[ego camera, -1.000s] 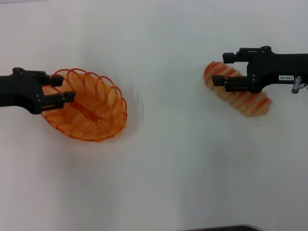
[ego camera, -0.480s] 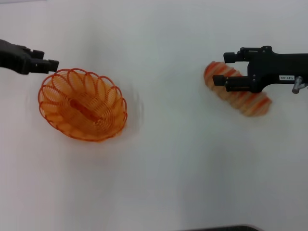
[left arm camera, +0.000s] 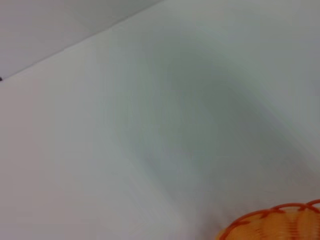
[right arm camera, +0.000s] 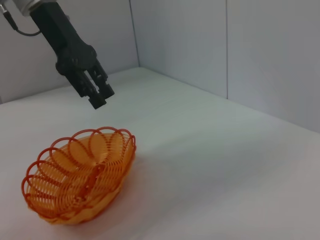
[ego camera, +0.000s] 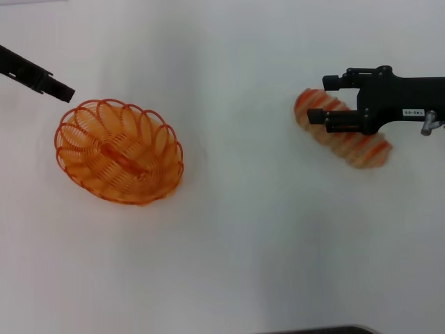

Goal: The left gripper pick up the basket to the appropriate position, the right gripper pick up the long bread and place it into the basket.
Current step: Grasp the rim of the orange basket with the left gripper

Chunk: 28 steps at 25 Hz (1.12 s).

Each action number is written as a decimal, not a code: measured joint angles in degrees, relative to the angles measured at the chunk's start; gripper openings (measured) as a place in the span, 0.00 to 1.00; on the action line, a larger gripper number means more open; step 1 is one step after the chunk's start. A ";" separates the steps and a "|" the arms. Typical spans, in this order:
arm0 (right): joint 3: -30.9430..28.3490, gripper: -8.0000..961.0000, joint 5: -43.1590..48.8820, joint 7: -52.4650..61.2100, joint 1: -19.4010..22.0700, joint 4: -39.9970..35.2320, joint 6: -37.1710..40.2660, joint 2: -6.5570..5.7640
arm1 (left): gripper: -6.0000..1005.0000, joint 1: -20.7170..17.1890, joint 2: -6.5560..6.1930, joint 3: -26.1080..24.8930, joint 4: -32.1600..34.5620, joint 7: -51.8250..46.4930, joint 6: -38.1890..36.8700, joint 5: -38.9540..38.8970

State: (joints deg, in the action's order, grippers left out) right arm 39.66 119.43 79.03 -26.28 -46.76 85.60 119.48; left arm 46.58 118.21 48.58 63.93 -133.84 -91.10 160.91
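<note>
Black arms, R arm (ego camera: 410, 94) w/ white label, silver knob

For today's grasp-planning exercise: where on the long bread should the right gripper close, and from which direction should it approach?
Probably across the middle of the long bread, coming down from above. The loaf lies flat on the table, slanted, narrow crosswise, so fingers either side of its width should fit and balance it. The right gripper is open above its basket-side end; the basket sits apart.
</note>
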 joint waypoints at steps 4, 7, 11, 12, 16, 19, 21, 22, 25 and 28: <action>0.13 0.80 -0.02 -0.13 0.00 0.07 -0.26 0.05 | 0.54 1.32 0.52 1.41 -0.16 -1.14 -0.17 2.46; 0.15 0.79 -0.01 -0.27 0.00 0.38 -0.29 0.05 | 0.54 1.43 0.58 3.31 -0.94 -2.89 -0.12 2.61; 0.16 0.79 0.05 -0.89 0.00 0.73 -0.37 0.08 | 0.54 1.46 0.72 5.32 -3.33 -3.85 0.85 2.67; 0.18 0.79 0.06 -1.01 0.00 0.92 -0.37 0.10 | 0.56 1.46 0.86 5.59 -3.78 -3.96 1.17 2.68; 0.24 0.79 0.09 -1.33 -0.05 1.33 -0.37 0.06 | 0.62 1.47 1.07 6.60 -5.47 -4.69 2.70 2.70; 0.25 0.79 0.12 -1.62 -0.07 1.57 -0.37 0.10 | 0.62 1.46 1.15 6.90 -7.22 -5.25 4.64 2.72; 0.25 0.79 0.17 -1.67 -0.08 1.85 -0.37 0.10 | 0.63 1.40 1.15 6.97 -8.16 -5.36 5.85 2.73; 0.25 0.79 0.18 -1.68 -0.09 1.98 -0.36 0.08 | 0.62 1.34 1.15 7.09 -8.53 -5.36 6.40 2.74; 0.24 0.79 0.19 -1.71 -0.09 2.04 -0.36 0.05 | 0.62 1.11 1.10 7.51 -9.34 -5.38 7.73 2.75; 0.24 0.79 0.19 -1.72 -0.09 2.10 -0.35 0.02 | 0.62 1.03 1.09 7.68 -9.86 -5.40 8.36 2.75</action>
State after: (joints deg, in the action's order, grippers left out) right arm 39.90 119.62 77.31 -26.37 -44.66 85.26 119.50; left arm 47.61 119.30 56.26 54.07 -139.23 -82.74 163.65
